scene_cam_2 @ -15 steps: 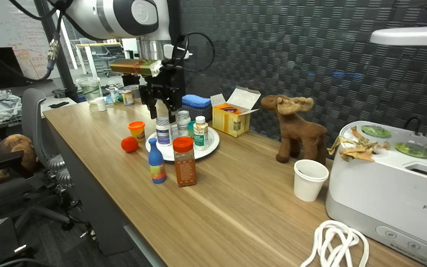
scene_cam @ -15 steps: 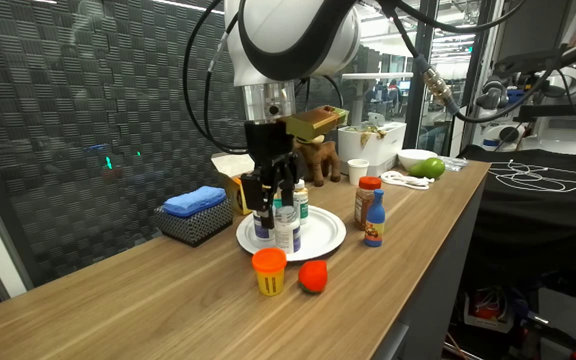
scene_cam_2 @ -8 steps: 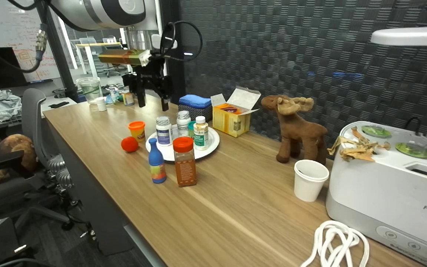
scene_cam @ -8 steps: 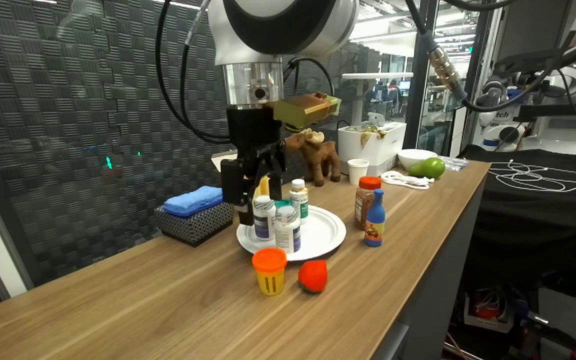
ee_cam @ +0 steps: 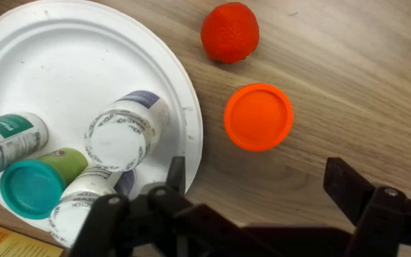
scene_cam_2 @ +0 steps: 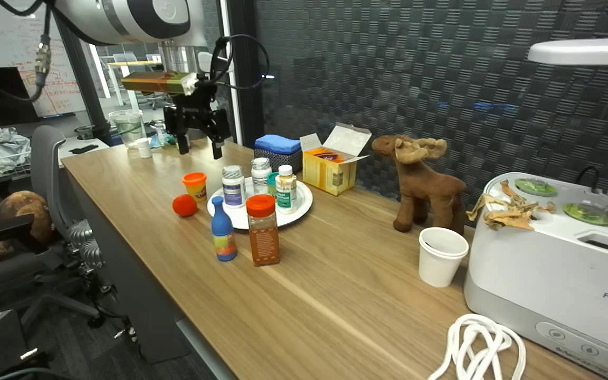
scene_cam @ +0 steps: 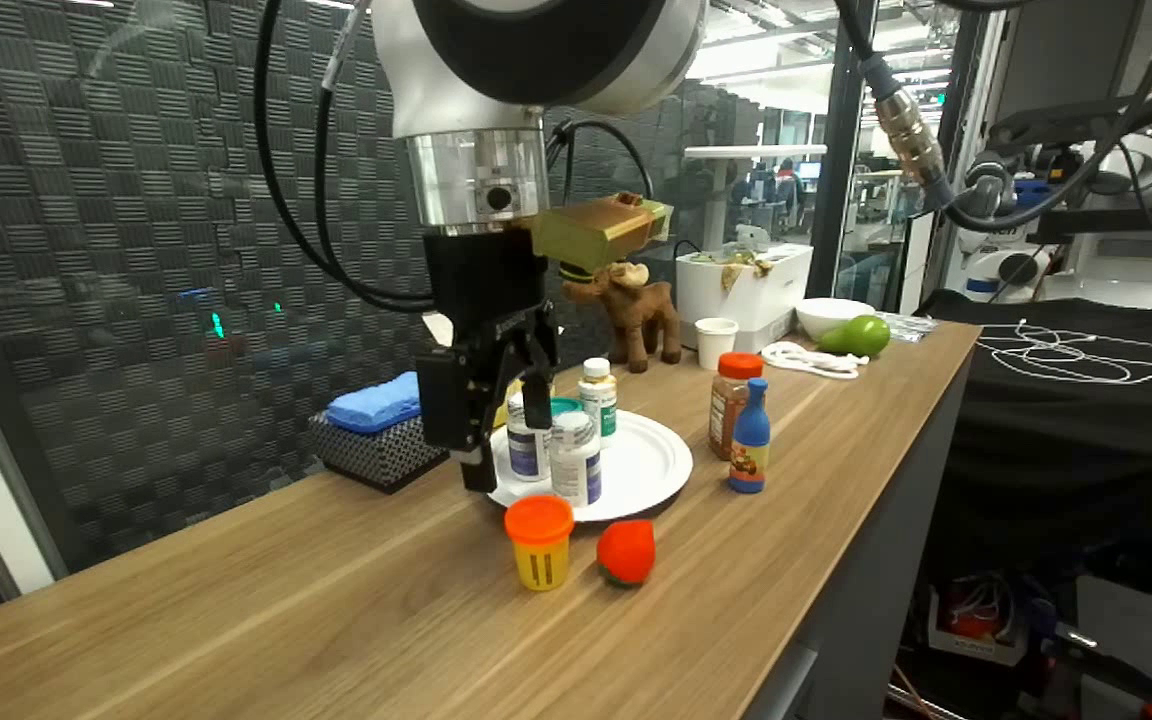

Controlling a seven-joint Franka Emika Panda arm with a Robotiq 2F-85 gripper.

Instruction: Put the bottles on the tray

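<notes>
Orange-lidded, a small jar (scene_cam: 540,552) stands just beside the tray (ee_cam: 68,71) bearing four other bottles (ee_cam: 127,132); probably light, stiff plastic, it is best gripped round its sides below the lid (ee_cam: 258,117). The gripper (ee_cam: 256,169) hangs empty, jaws wide apart.

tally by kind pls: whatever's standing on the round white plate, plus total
White round plastic bottles with purple labels: 2
White-capped round plastic bottle with a green label: 1
Short green plastic tub with a teal lid: 1
Total: 4
</notes>
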